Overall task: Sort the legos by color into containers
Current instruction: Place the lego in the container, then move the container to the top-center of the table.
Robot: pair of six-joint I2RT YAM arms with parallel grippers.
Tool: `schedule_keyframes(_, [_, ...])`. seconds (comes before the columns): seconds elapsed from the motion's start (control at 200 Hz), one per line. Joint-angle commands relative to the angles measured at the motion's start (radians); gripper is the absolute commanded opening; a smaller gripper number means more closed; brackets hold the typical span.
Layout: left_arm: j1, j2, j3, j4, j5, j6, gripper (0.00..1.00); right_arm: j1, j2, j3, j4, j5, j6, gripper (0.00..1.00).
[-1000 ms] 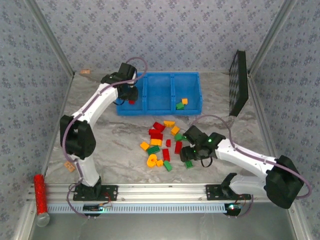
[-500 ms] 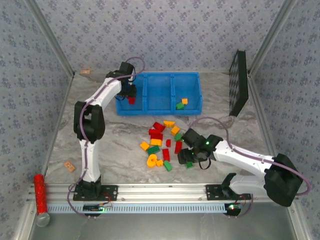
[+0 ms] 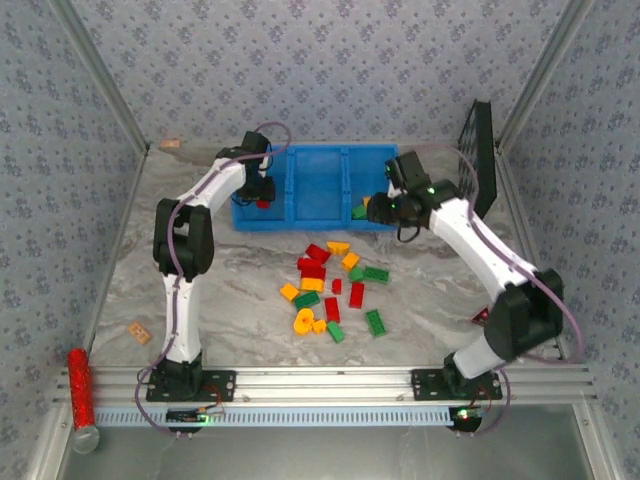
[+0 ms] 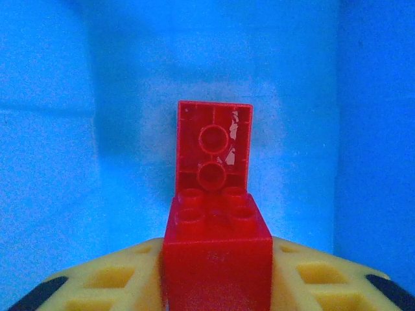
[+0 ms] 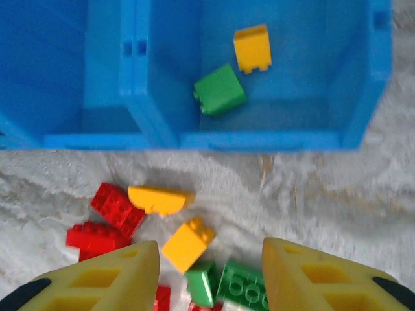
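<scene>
The containers (image 3: pixel 320 150) are three joined blue bins at the back of the table. My left gripper (image 3: pixel 262 194) reaches into the left bin and is shut on a red lego (image 4: pixel 217 253). Another red lego (image 4: pixel 214 146) lies on the bin floor (image 4: pixel 65 78) just beyond it. My right gripper (image 3: pixel 382 208) hovers open over the front wall (image 5: pixel 259 139) of the right bin, with nothing between its fingers (image 5: pixel 305 272). That bin holds a green lego (image 5: pixel 220 89) and a yellow one (image 5: pixel 252 48). Several red, yellow and green legos (image 3: pixel 325 280) lie loose on the table.
A black perforated panel (image 3: pixel 478 165) leans at the back right. A tan block (image 3: pixel 139 332) and a red cylinder (image 3: pixel 78 385) lie at the front left. Two green legos (image 3: pixel 375 321) (image 3: pixel 376 273) sit at the right of the pile. The middle bin (image 3: pixel 318 190) looks bare.
My right arm has swung from the pile's near right side up to the right bin, and its fingers are closer together. A green lego stays on the table there. The left gripper stays in the left bin.
</scene>
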Motion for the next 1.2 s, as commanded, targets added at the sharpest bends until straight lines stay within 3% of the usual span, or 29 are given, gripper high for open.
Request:
schedule_keyframes(0.0, [0.007, 0.009, 0.001, -0.016, 0.018, -0.001, 0.46, -0.021, 0.132, 0.106, -0.047, 0.009, -0.08, 0.43])
schedule_keyframes(0.095, [0.011, 0.003, 0.005, -0.02, 0.027, 0.0, 0.54, -0.036, 0.236, 0.183, -0.032, 0.0, -0.102, 0.43])
schedule_keyframes(0.4, [0.016, -0.054, 0.014, -0.019, 0.104, -0.007, 0.63, -0.076, 0.473, 0.368, -0.024, 0.026, -0.177, 0.47])
schedule_keyframes(0.625, [0.016, -0.095, 0.036, -0.038, 0.165, 0.004, 0.89, -0.088, 0.613, 0.489, -0.042, 0.026, -0.203, 0.52])
schedule_keyframes(0.78, [0.018, -0.112, 0.042, -0.052, 0.192, 0.003, 0.95, -0.092, 0.684, 0.543, -0.041, 0.022, -0.2, 0.54])
schedule_keyframes(0.945, [0.018, -0.128, 0.07, -0.047, 0.23, -0.002, 0.94, -0.096, 0.736, 0.588, -0.047, 0.02, -0.189, 0.51])
schedule_keyframes(1.089, [0.017, -0.124, 0.056, -0.042, 0.238, -0.002, 0.84, -0.095, 0.759, 0.607, -0.062, 0.026, -0.185, 0.48])
schedule_keyframes(1.194, [0.019, -0.121, 0.01, -0.012, 0.24, -0.009, 0.69, -0.089, 0.758, 0.593, -0.071, 0.045, -0.183, 0.47])
